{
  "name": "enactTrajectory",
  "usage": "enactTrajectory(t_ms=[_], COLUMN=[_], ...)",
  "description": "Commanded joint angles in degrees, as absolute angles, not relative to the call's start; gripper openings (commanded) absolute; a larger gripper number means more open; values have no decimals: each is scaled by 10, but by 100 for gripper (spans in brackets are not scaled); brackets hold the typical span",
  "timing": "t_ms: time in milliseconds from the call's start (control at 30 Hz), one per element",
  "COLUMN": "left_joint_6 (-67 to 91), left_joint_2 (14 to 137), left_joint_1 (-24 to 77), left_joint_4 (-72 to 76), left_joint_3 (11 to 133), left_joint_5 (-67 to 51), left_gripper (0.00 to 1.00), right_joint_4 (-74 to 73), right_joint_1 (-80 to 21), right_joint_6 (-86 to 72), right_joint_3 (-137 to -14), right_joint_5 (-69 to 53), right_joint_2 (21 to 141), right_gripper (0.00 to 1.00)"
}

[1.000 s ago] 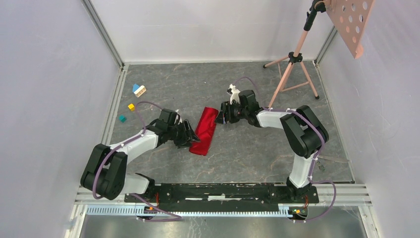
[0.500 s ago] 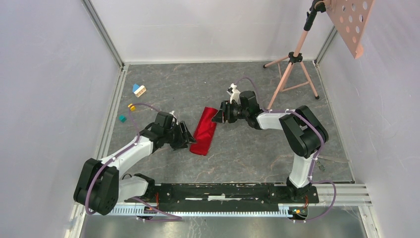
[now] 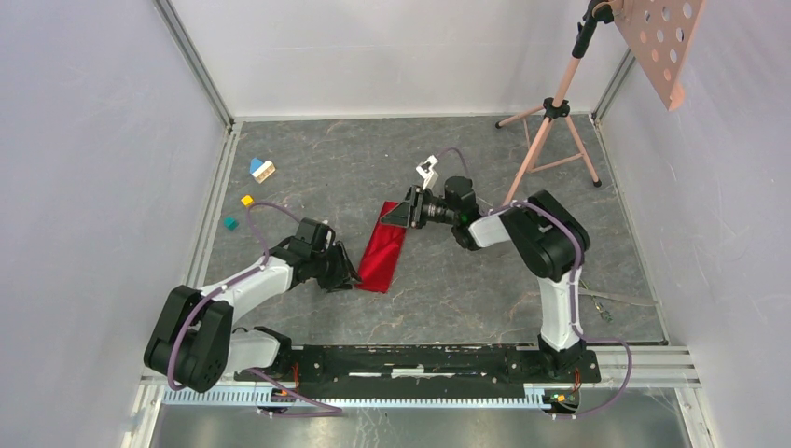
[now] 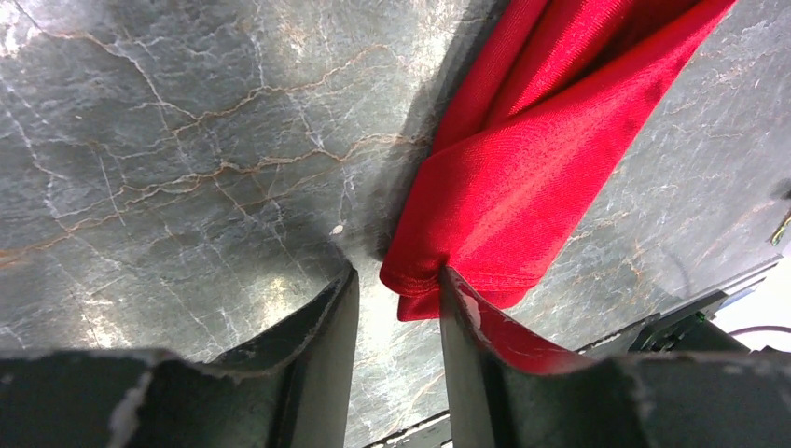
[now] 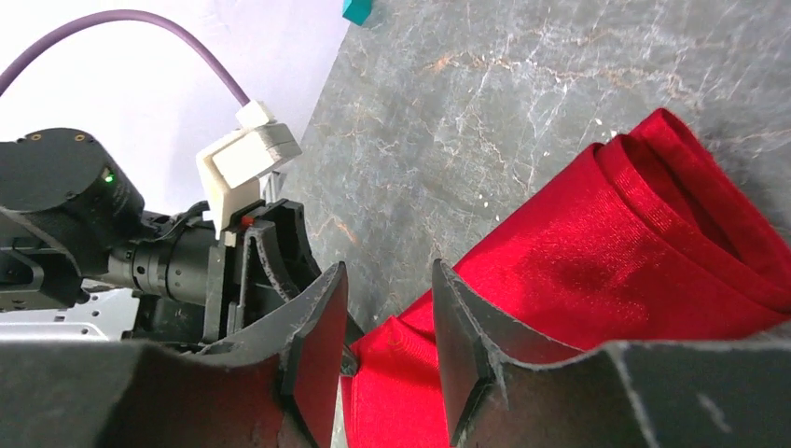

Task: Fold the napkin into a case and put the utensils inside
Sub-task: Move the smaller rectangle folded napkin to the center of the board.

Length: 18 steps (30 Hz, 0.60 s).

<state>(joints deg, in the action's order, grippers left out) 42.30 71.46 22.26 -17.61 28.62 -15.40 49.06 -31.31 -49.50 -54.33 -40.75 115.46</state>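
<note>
A napkin corner is met by the left gripper. In the left wrist view the left gripper [image 4: 396, 273] is seen partly open. The near corner of the napkin [image 4: 522, 177] lies between its fingertips, touching the right finger, and a gap is left at the other finger. The cloth is not yet pinched. The finger roots are cut off by the lower edge.

The right gripper [image 5: 387, 266] is likewise held partly open, low over the far end of the cloth [image 5: 634, 252]. Red cloth and a little bare table are seen in its gap. The cloth there is not touched by the fingers. Behind them the left arm's wrist [image 5: 187, 261] is made out, partly cut off.

From above, the napkin is seen folded into a narrow strip at mid-table [image 3: 466, 280], its far end leaning slightly right. What lies inside the folds is hidden. The left gripper [image 3: 347, 271] is placed at its near left corner, the right gripper [image 3: 396, 213] at its far end.

Small coloured blocks [image 3: 247, 200] are scattered far left. A tripod stand [image 3: 550, 121] is set far right, its pink board [image 3: 658, 37] cut off by the frame.
</note>
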Motion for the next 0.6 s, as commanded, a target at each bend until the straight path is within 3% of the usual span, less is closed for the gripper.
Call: enactTrajectory(t_ms=[0, 567], left_joint_6=[413, 416], left_joint_2=[726, 731], left_joint_1=[226, 226], left_joint_4=[-171, -162], left_joint_3=[273, 259], left_joint_5=[-130, -94], left_gripper=[43, 36], right_joint_4=[635, 521], right_joint_1=[-320, -332], right_joint_6=[-580, -524], right_joint_3=[-570, -679], right_joint_5=[-430, -375], right_joint_2=[1217, 1341], right_gripper=[44, 44])
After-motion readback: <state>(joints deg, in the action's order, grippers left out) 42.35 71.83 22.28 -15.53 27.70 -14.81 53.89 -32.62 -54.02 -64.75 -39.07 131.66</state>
